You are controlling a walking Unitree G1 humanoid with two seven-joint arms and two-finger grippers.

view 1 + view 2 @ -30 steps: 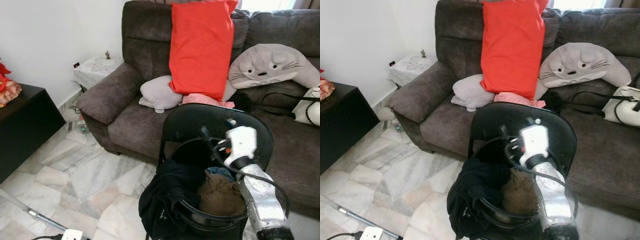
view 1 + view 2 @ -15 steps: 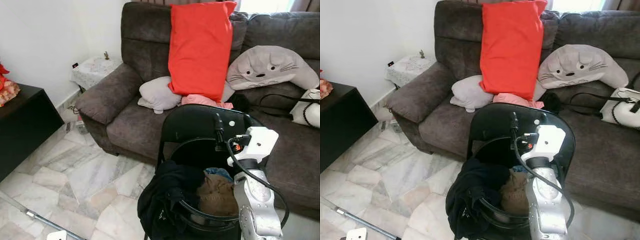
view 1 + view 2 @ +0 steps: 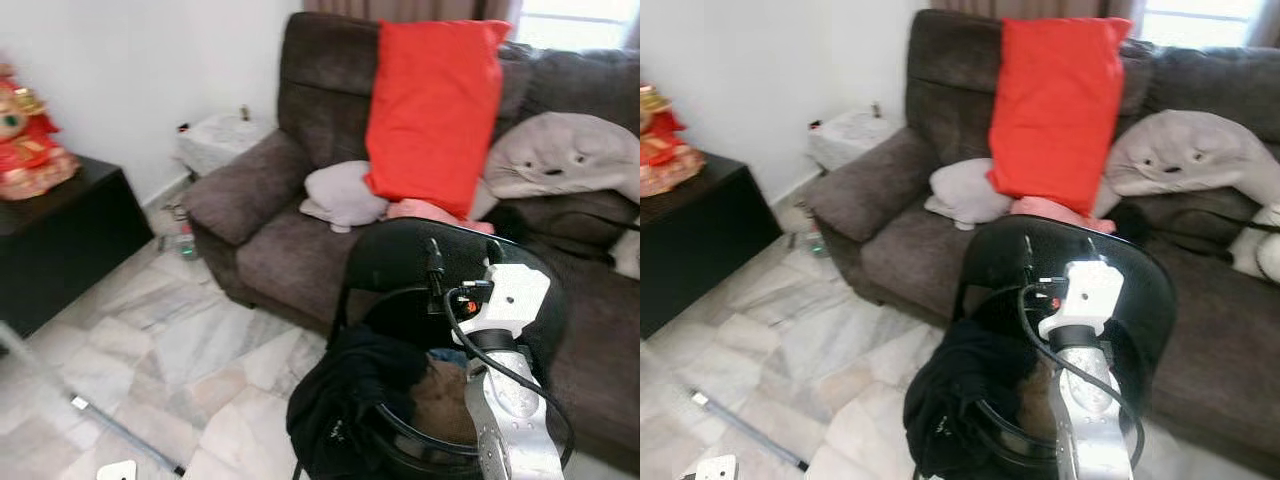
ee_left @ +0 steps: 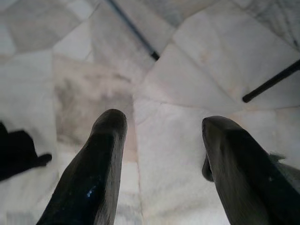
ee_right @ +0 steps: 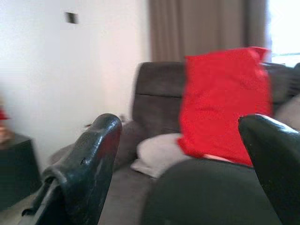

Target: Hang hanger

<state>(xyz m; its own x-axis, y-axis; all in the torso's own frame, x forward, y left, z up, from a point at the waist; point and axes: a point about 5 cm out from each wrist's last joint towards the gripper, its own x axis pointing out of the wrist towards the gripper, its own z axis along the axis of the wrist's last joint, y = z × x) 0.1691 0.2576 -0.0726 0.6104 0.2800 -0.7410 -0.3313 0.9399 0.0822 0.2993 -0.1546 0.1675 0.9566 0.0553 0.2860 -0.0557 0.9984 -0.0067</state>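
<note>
Hanger: you cannot locate it. As a judgement only, it may be buried in the laundry below the right arm, so neither its direction from the pincer nor its long axis can be set yet.

1. Left pincer (image 4: 164,124): released and empty. It hangs over the pale marble floor (image 4: 178,70), near a thin black rod (image 4: 133,28).
2. Round black laundry basket (image 3: 400,445): it holds a black garment (image 3: 345,395) draped over the rim and a brown garment (image 3: 445,395). The right arm rises directly over it and is the nearer arm.
3. Right pincer (image 5: 185,124): released, nothing between the fingers. It is raised in front of the back of the black folding chair (image 3: 395,250).
4. Beyond: the dark brown fabric sofa (image 3: 270,190) and the upright red cushion (image 3: 435,110).

Use the head views for the basket contents. The right wrist view looks over the chair back at the sofa.
</note>
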